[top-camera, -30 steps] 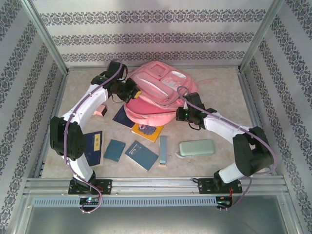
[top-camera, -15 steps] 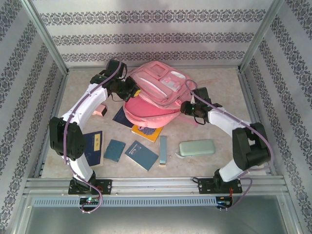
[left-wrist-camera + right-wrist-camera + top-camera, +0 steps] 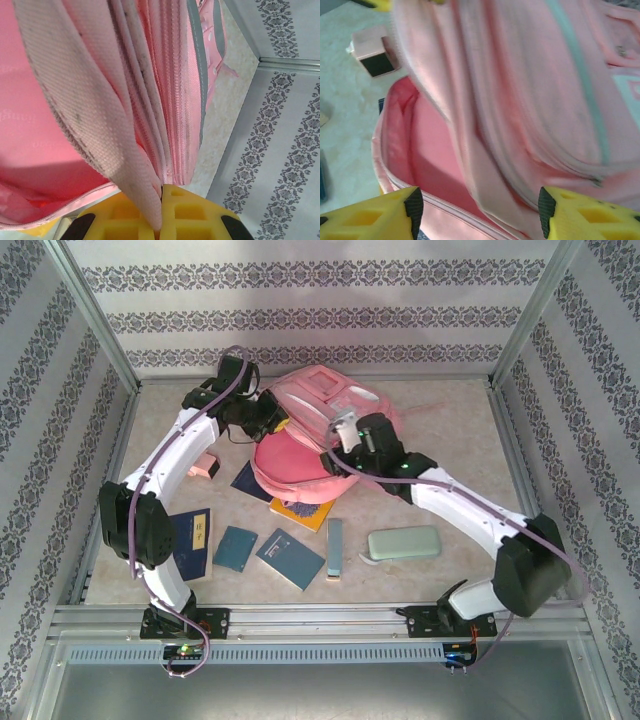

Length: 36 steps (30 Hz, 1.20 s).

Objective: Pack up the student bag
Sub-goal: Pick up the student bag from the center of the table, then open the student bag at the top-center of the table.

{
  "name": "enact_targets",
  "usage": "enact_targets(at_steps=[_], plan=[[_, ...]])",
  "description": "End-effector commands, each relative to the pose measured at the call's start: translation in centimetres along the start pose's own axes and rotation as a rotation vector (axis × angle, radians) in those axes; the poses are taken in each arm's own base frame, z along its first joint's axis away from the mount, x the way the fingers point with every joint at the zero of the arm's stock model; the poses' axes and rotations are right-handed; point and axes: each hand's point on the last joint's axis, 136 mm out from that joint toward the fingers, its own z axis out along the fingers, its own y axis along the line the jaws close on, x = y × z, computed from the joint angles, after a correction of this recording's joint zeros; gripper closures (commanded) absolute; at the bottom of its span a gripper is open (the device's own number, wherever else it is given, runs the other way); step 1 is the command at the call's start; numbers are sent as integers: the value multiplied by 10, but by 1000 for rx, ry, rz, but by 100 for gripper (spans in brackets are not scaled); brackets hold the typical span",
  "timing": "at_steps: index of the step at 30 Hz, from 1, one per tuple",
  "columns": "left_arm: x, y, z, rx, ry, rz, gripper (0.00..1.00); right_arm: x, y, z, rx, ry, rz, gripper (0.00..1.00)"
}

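We see the left gripper [image 3: 161, 202] pinching a flap of the student bag [image 3: 292, 455] (its mouth gaping); the right gripper [image 3: 479, 204] hovers open-jawed over that opening.

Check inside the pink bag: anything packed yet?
In the open mouth of the bag, bare pink lining shows, no items. The drooping front flap covers the deeper part, so that can't be judged.

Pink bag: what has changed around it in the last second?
The right claw swung from the right edge of the student bag leftward over its open mouth, and its fingers spread open. The left claw stayed pinched on the bag's rim fabric. The books and the pale green pencil case lay unmoved.
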Motion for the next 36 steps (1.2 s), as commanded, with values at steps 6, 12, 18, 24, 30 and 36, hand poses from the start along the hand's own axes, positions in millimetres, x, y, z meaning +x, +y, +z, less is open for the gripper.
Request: enact_targets(at_steps=[6,12,18,24,30,36], plan=[[-5,-5,-4,32,-4,106,100,-11,-19,41,148,91,-125,56],[-5,-5,-12,27,-28,160,84,-14,-39,40,194,70,-66,100],[-5,-1,-35,-11,-87,275,58,-23,-57,24,141,37,99,100],[2,23,-65,-71,-168,400,47,-22,-74,19,59,43,349,100],[-13,91,-93,-290,-256,369,40,-20,-93,7,84,57,444,100],[-44,182,-114,-565,-316,33,23,-22,-95,-2,140,70,471,100]])
